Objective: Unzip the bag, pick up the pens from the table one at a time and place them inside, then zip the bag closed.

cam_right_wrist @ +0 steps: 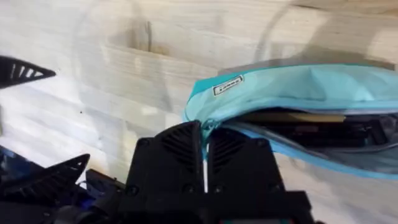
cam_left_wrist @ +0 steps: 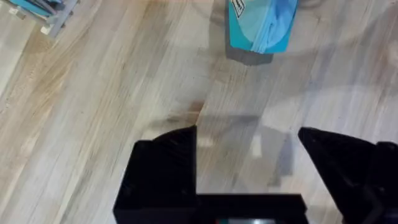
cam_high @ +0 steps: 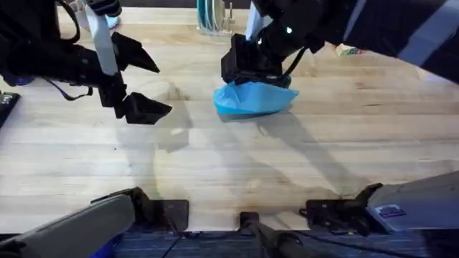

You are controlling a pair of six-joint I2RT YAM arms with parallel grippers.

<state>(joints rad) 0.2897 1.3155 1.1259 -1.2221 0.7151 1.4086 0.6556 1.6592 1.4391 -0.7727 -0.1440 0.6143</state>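
A pale plank counter (cam_high: 237,154) runs across the overhead view, mostly bare in front of the arm bases. The bag (cam_high: 254,98) lies toward its far middle, a bunched light blue heap. The right arm comes in from the far right, and the right pincer (cam_high: 247,68) sits right on the bag's far side, covering part of it. In the right wrist view the right pincer (cam_right_wrist: 204,155) has its fingers pressed together at the zipper end of the bag (cam_right_wrist: 298,87); the thing pinched is too small to make out. The bag's mouth gapes beside the fingers, with dark contents and a pale stick shape inside, and a small white label is sewn near that end.

The left pincer (cam_high: 140,80) hangs over the counter well left of the bag, its jaws spread wide and holding nothing. The left wrist view shows the same: the left pincer (cam_left_wrist: 249,149) over bare wood, and the bag (cam_left_wrist: 261,25) farther off with nothing between.

At the far edge behind the bag stands a rack (cam_high: 211,18) of upright teal and white items. A dark object (cam_high: 6,107) lies at the left edge
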